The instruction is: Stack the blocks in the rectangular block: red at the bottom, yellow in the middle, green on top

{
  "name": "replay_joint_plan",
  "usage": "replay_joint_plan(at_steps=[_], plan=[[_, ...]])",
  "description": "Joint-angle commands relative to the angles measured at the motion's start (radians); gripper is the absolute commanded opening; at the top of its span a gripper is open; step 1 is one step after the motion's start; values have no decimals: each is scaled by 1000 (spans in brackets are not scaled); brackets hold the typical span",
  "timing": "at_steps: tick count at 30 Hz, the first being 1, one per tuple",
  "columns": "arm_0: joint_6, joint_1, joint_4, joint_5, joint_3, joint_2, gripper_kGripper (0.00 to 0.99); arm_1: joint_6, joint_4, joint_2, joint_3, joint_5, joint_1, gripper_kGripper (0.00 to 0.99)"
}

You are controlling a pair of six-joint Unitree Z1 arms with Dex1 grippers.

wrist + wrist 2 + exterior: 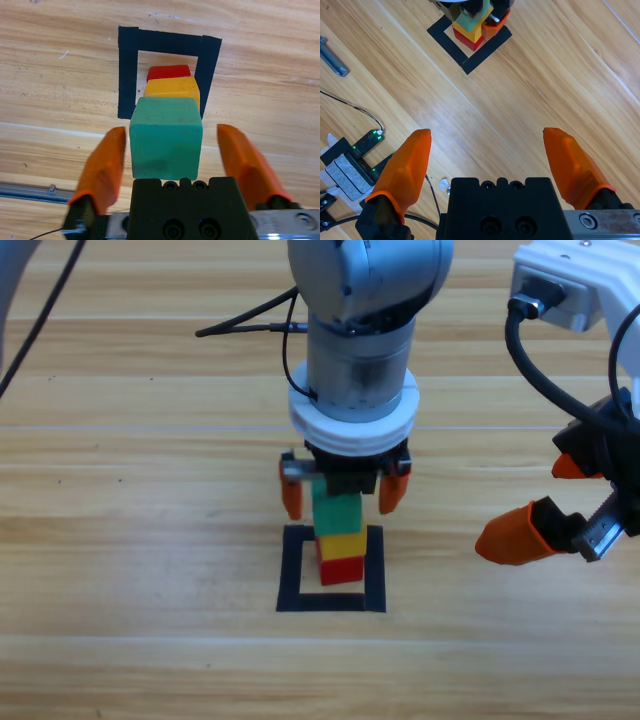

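Pale wood-grain tabletop (150, 490) spreads under both my arms. My left gripper (343, 490) stands over the black-tape square (294, 580), jaws spread clear of the matte green cube (335, 512), so I judge it released. Beneath it sit the yellow cube (342, 545) and glossy red cube (341, 569). My right gripper (560, 510) waits aside, open and empty.

Wooden bench (120, 540). Black cable (245, 325) lies across its far side. Small electronics board with green LEDs (362, 145) near a metal bar (331, 57).
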Motion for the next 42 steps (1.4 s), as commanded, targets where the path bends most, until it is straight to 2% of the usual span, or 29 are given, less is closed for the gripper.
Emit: replay_joint_plan(at_steps=[1, 7, 11, 16, 20, 23, 28, 31, 33, 35, 42], plan=[[7, 13, 8, 17, 19, -41, 990, -7, -18, -25, 31, 13, -25, 990], [9, 10, 8, 20, 19, -35, 990, -7, -18, -25, 31, 12, -25, 990], [32, 10, 8, 46, -24, -80, 990, -7, -18, -25, 31, 12, -25, 990], [135, -4, 7, 169, -136, -268, 990, -7, -18, -22, 31, 15, -25, 990], [265, -101, 5, 308, -162, -453, 990, -7, -18, -17, 31, 15, -25, 990], [339, -153, 5, 391, -25, -607, 990, -7, -18, -16, 30, 15, -25, 990], [422, -179, -71, 425, 317, -776, 990, -7, -18, -10, 28, 16, -25, 990], [501, -208, -257, 417, 636, -959, 990, -7, -19, -10, 28, 16, -25, 990], [576, -208, -410, 377, 851, -1089, 990, -7, -19, -10, 28, 16, -25, 990], [618, -208, -507, 350, 984, -1180, 990, -7, -19, -10, 28, 15, -25, 990], [629, -206, -567, 317, 1065, -1186, 990, -7, -19, -10, 28, 15, -25, 990]])
